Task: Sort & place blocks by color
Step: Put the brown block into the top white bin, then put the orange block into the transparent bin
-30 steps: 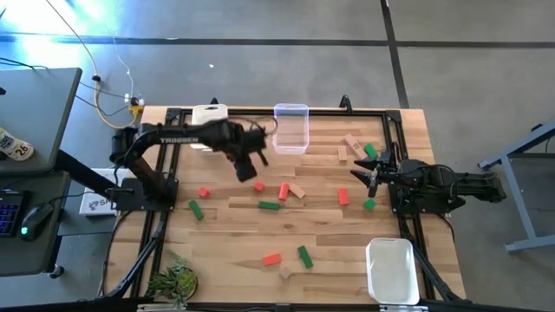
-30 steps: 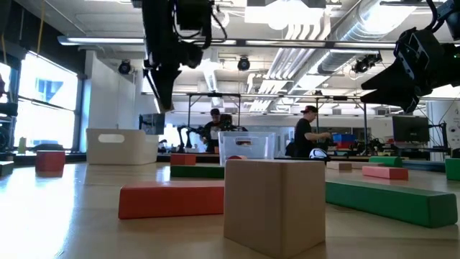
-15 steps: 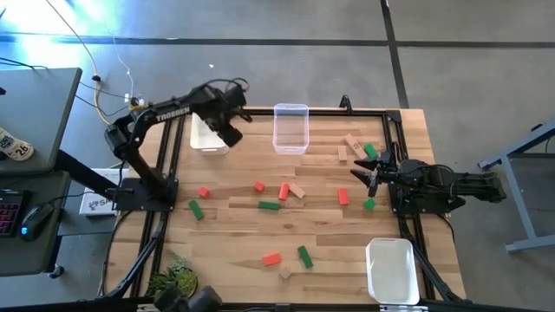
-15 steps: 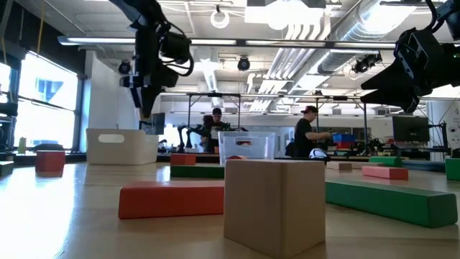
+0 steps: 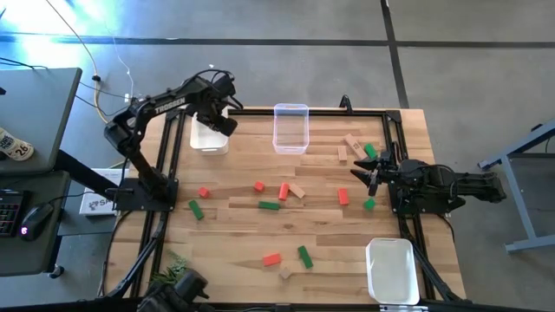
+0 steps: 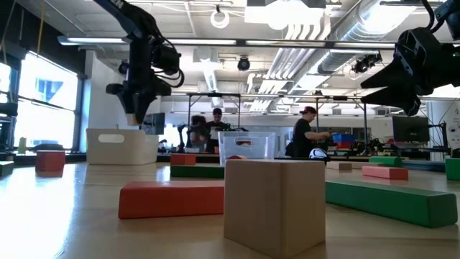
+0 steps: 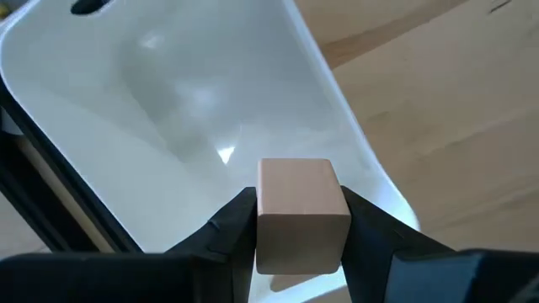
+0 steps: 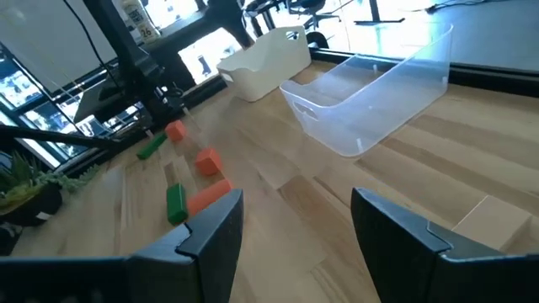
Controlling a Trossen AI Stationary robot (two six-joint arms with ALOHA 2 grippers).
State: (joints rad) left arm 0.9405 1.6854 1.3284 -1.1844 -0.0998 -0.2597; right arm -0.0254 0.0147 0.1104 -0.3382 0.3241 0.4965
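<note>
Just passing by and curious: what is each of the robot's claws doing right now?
Left gripper: shut on a pale wood cube, above the white bin.
Right gripper: open, holding nothing.

Wooden table (image 5: 234, 234) inside a black frame carries three bins: a white bin (image 5: 208, 137) at the far left corner, a clear bin (image 5: 290, 128) beside it, and a second white bin (image 5: 392, 270) at the near right corner. Red, green and pale wood blocks (image 5: 270, 205) lie scattered over the middle and right. A small plant (image 5: 173, 279) sits at the near left corner.
</note>
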